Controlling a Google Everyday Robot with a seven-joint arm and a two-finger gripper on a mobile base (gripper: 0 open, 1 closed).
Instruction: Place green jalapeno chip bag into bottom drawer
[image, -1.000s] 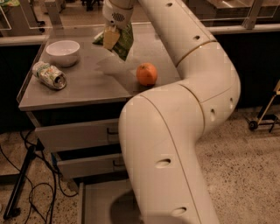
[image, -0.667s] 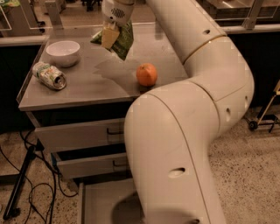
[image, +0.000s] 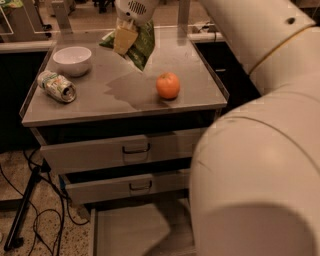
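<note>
My gripper (image: 126, 36) hangs over the back middle of the cart top and is shut on the green jalapeno chip bag (image: 140, 46). The bag is lifted clear of the surface and dangles tilted below the fingers, its shadow lying on the metal beneath it. The bottom drawer (image: 135, 231) is pulled out at the foot of the cart, a wide shallow grey tray, partly hidden by my white arm (image: 255, 150) on the right.
An orange (image: 168, 85) sits right of centre on the cart top (image: 90, 107). A white bowl (image: 73, 60) and a crushed drink can (image: 56, 86) are at the left. Two upper drawers with dark handles (image: 136, 149) are below. Cables and a stand leg (image: 22, 210) lie on the floor at left.
My arm has moved closer to the camera and fills more of the right side. The bag stays held above the cart top in the gripper.
</note>
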